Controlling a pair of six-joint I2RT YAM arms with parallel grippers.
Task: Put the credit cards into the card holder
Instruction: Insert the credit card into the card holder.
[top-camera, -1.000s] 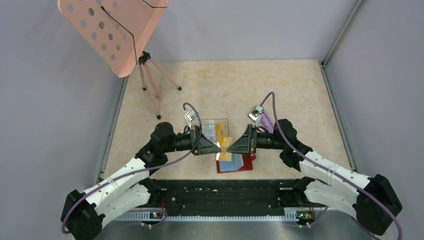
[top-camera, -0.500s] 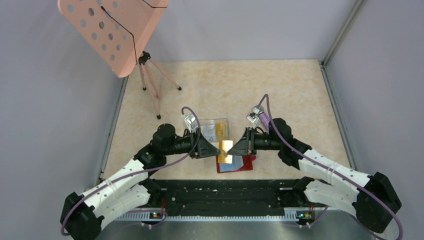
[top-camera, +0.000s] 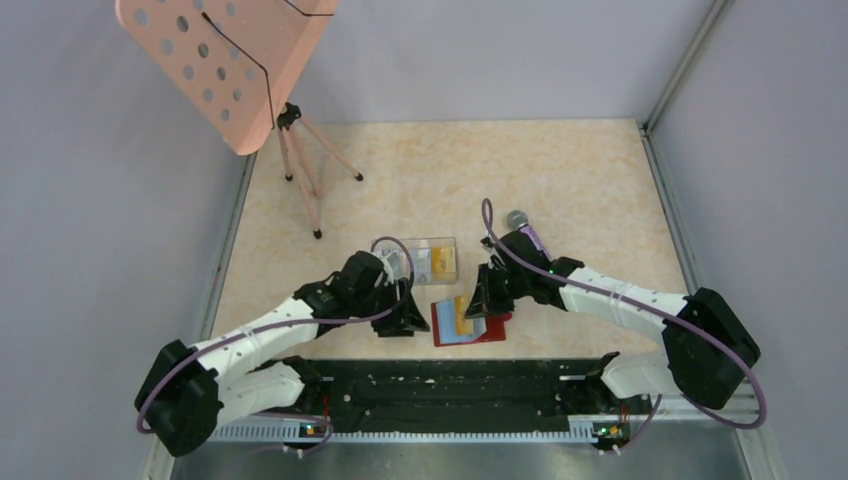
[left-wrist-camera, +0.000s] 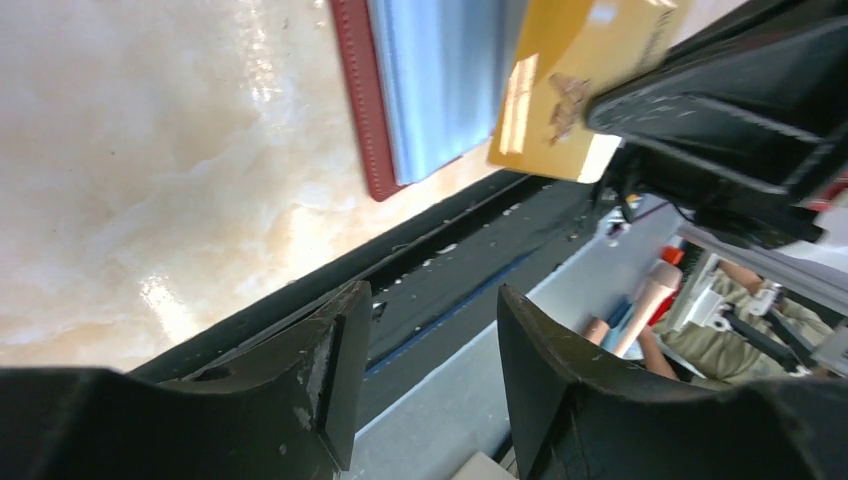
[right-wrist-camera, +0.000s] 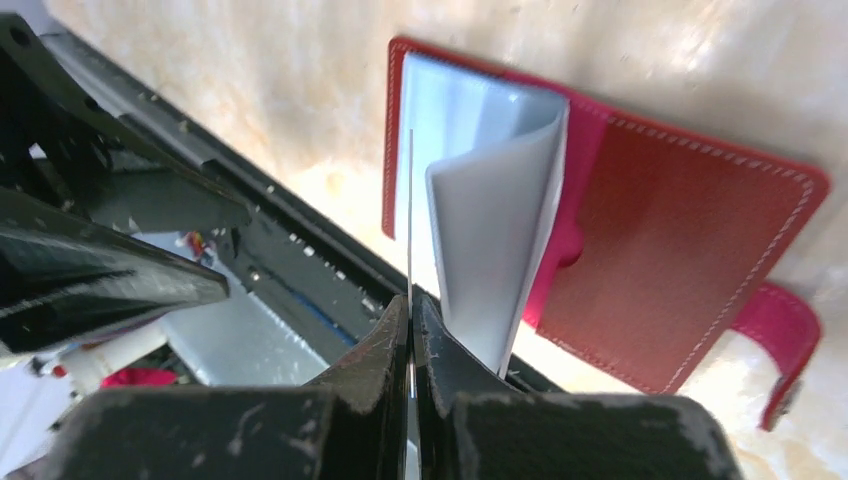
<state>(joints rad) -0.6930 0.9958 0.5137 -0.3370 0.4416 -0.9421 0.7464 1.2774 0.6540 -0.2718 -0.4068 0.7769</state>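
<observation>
grey walls close round a beige marbled counter, with a pink perforated stand at far left and a black rail along the near edge. the red card holder lies open by the rail, pale sleeves raised. behind it a clear box holds credit cards. the right pincer pinches a yellow card edge-on over the sleeves. the left pincer hangs spread just beside.

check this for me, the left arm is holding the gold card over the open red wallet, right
No, the right fingers hold the gold card over the open red wallet, as the right wrist view shows; the left fingers are open.
</observation>
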